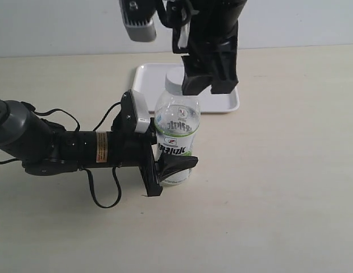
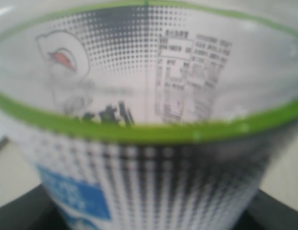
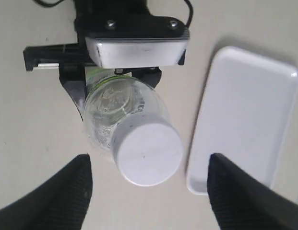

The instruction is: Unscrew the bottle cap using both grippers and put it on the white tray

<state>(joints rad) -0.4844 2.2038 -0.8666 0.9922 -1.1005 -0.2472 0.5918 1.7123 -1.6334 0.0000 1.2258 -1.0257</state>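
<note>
Clear plastic is the weak point here. The bottle (image 1: 176, 136) stands upright on the table (image 1: 278, 216), and the left gripper (image 1: 171, 168) is clamped around its lower body, across the label. Thin walls like these may flex or turn inside that clamp once a twist is applied at the top, so the whole bottle could spin instead of the thread.

The bottle cap (image 3: 148, 154) sits on the neck, not yet removed. A shallow or off-centre pinch could skid over its ribbed side or push the neck sideways and tip the bottle against the left fingers. Once it is free, a small round cap could slip out and roll across the table rather than land on the tray (image 1: 146, 77).

The right gripper (image 3: 151, 191) hangs above the bottle with its jaws spread wide and nothing held. From its own camera the cap lies between the two fingers, touching neither. In the exterior view the gripper looks to be at about two o'clock from the cap, close beside it. The tray lies flat behind the bottle, from twelve to one o'clock.
</note>
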